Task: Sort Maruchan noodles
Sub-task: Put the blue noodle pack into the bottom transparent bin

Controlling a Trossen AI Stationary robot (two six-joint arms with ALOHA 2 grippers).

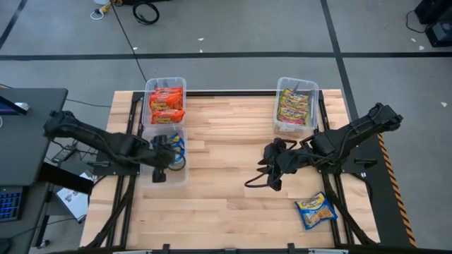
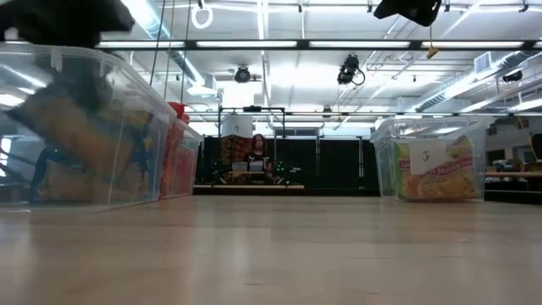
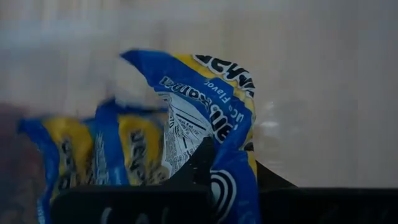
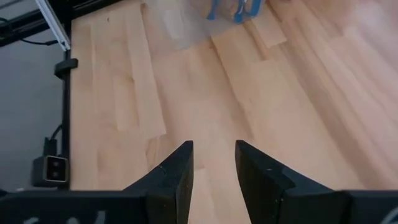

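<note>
Wood counter (image 1: 233, 176), three clear bins (image 1: 296, 85) mostly filled by kind. Left hand (image 1: 164, 156) pinches a blue-yellow packet (image 3: 205, 118) over the near-left bin. Right hand (image 1: 272, 169) mid-counter, fingers narrowly apart, empty. One blue-yellow noodle pack (image 1: 316, 209) left loose near front right; nearly done.

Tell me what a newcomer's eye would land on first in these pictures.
First, the left gripper shut on a blue-and-yellow noodle packet, over the clear bin at the table's left edge. Next, the orange-red packets in the bin just behind it. Last, one lone blue-and-yellow packet lying on the bare wood near the right arm.
</note>
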